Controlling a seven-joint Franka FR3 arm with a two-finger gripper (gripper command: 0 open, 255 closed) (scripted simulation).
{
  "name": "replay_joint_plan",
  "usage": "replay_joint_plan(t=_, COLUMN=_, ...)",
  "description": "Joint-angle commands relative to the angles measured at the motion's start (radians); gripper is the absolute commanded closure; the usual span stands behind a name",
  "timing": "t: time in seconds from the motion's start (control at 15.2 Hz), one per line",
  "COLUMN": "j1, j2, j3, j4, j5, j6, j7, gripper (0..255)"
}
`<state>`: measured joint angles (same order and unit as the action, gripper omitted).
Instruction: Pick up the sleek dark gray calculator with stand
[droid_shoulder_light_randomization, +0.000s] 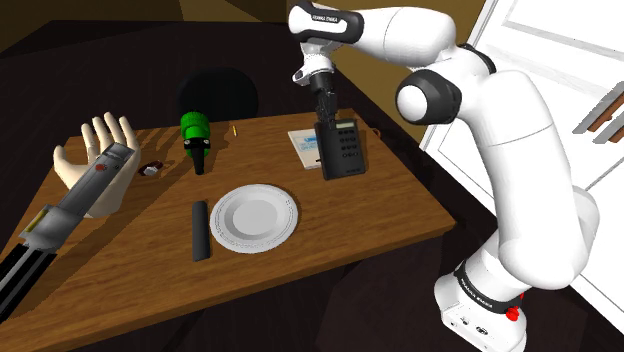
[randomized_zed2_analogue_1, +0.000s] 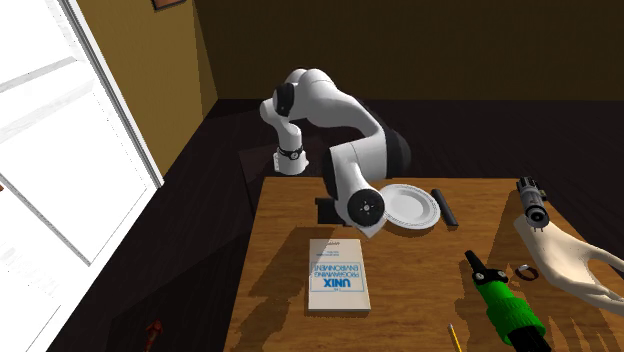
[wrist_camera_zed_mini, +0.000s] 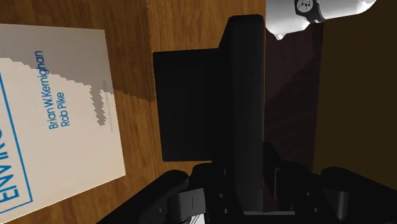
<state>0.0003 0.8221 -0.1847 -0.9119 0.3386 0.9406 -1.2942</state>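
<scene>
Gripping from above, the black two-finger gripper (droid_shoulder_light_randomization: 323, 112) is clenched on the top edge of the dark grey slab calculator (droid_shoulder_light_randomization: 343, 150). Its stand props that edge up off the brown wooden table (droid_shoulder_light_randomization: 385, 212), beside a white paperback book (droid_shoulder_light_randomization: 303, 143).

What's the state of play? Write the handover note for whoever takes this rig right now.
Gripper: shut on the top edge of the calculator, gripping from above.
The calculator is dark and stands upright on its stand on the table, right beside the white book. It appears to rest on the wood, not lifted.
Done: reach and grasp.
Left: lift it straight up, clear of the book, and watch for slip in the fingers.
</scene>
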Motion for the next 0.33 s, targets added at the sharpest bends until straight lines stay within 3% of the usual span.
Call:
replay_joint_plan(t=0.0, j1=-0.004, j2=0.001, j3=0.002, j4=0.030, j5=0.004, j6=-0.028, j7=0.009, gripper=255)
replay_joint_plan(t=0.26, j1=-0.010, j2=0.009, j3=0.005, j4=0.073, j5=0.009, j6=-0.062, j7=0.020, gripper=255)
